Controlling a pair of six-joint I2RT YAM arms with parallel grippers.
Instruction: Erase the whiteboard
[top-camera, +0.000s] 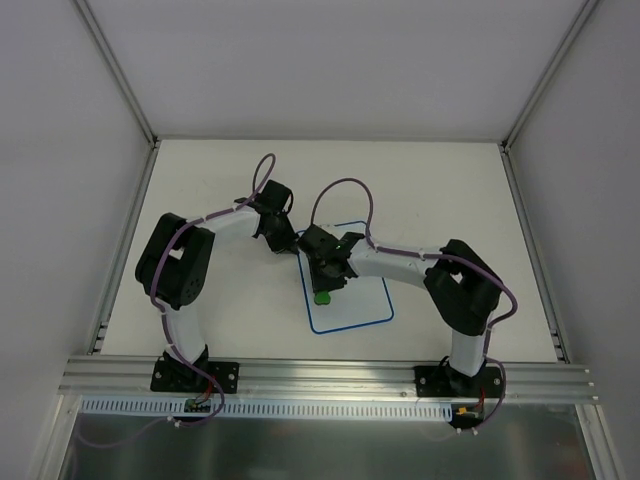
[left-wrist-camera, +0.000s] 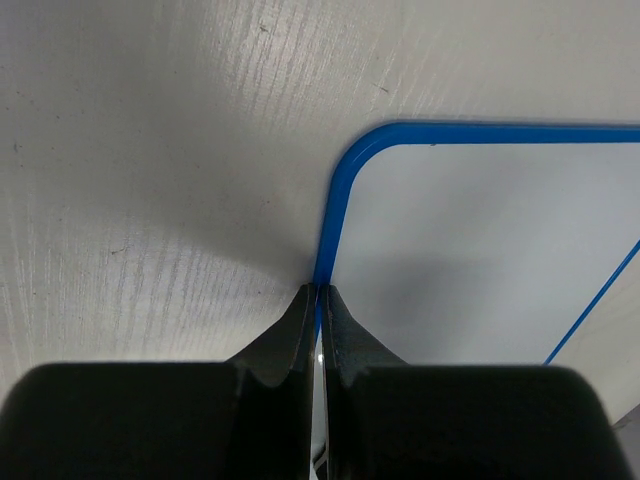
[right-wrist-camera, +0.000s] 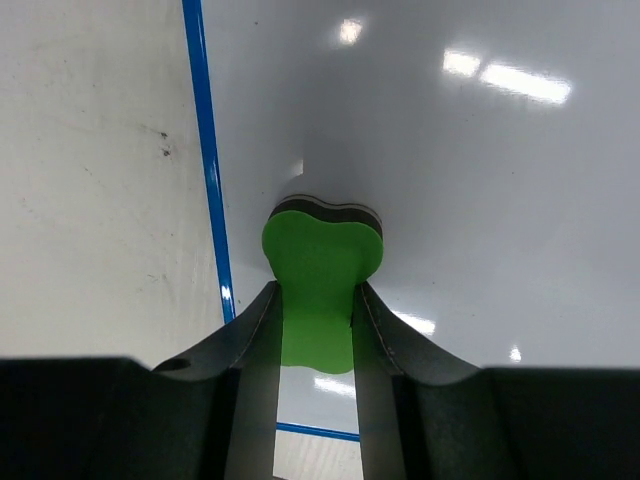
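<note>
The whiteboard (top-camera: 362, 306) lies flat at the table's middle, white with a thin blue border; no marks show on it (right-wrist-camera: 480, 170). My right gripper (top-camera: 325, 285) reaches in from the right and is shut on a green eraser (right-wrist-camera: 322, 258), which rests pad-down on the board near its left border. In the top view the eraser (top-camera: 322, 297) shows as a small green spot. My left gripper (left-wrist-camera: 318, 290) is shut, its tips set on the blue border just below the board's rounded far-left corner (left-wrist-camera: 352, 160). From above, that gripper (top-camera: 291, 243) sits at the board's upper left.
An aluminium rail (top-camera: 330, 375) runs along the near edge with both arm bases bolted to it. Slanted frame posts (top-camera: 128, 240) border the left and right sides. White walls enclose the cell. The tabletop (left-wrist-camera: 150, 180) is pale, lightly scratched wood grain.
</note>
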